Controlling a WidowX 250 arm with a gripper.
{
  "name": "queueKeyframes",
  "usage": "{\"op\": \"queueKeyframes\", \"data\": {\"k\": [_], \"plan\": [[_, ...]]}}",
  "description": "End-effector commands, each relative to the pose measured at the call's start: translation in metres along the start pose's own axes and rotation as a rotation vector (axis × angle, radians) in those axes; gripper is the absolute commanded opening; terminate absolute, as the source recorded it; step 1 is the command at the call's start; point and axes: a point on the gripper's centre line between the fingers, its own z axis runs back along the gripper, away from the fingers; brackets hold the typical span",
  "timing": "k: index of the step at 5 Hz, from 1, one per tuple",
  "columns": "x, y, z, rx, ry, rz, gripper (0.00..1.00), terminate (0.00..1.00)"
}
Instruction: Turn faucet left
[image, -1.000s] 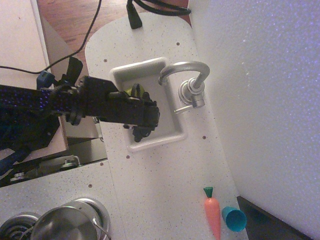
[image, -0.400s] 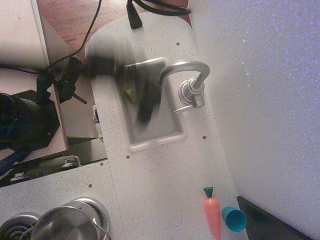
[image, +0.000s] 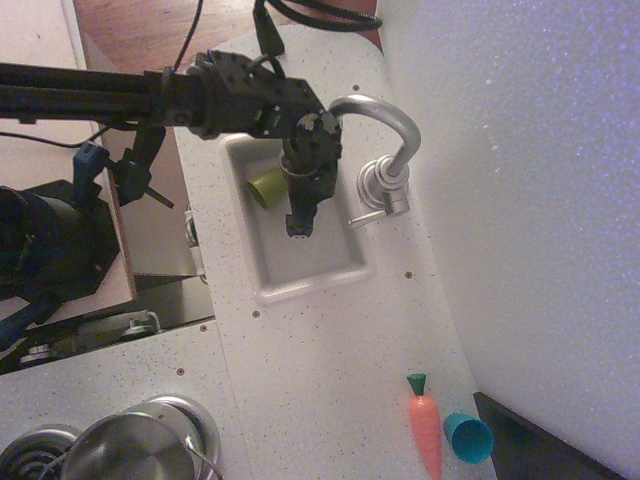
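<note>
The silver faucet (image: 385, 180) stands at the right rim of the white sink (image: 312, 285). Its arched spout (image: 385, 110) curves up and to the left, and its tip meets the side of my gripper's wrist. The thin lever (image: 362, 219) sticks out toward the sink. My gripper (image: 299, 226) comes in from the left on a black arm and hangs over the sink just left of the faucet base. Its fingers point toward the near end of the sink, look pressed together and hold nothing.
A green cup (image: 266, 186) lies in the sink beside my gripper. A toy carrot (image: 425, 432) and a blue cup (image: 468, 438) lie at the front right. A steel pot (image: 130, 452) sits at the front left. A white foam wall (image: 530, 200) runs along the right.
My arm has swung from the sink's left side to its far end beside the spout. The spout's tip has turned from over the sink toward the far end.
</note>
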Motion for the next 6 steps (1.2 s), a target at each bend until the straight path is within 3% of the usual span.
{"op": "queueKeyframes", "data": {"k": [1, 2, 4, 5, 6], "plan": [[0.005, -0.012, 0.001, -0.014, -0.017, -0.012, 1.0, 0.0], [0.013, -0.006, 0.009, -0.069, -0.009, 0.067, 1.0, 0.0], [0.053, -0.019, 0.033, -0.105, -0.006, 0.099, 1.0, 0.0], [0.062, -0.023, 0.032, -0.124, 0.002, 0.1, 1.0, 0.0], [0.059, -0.02, 0.025, -0.126, 0.049, 0.118, 1.0, 0.0]]}}
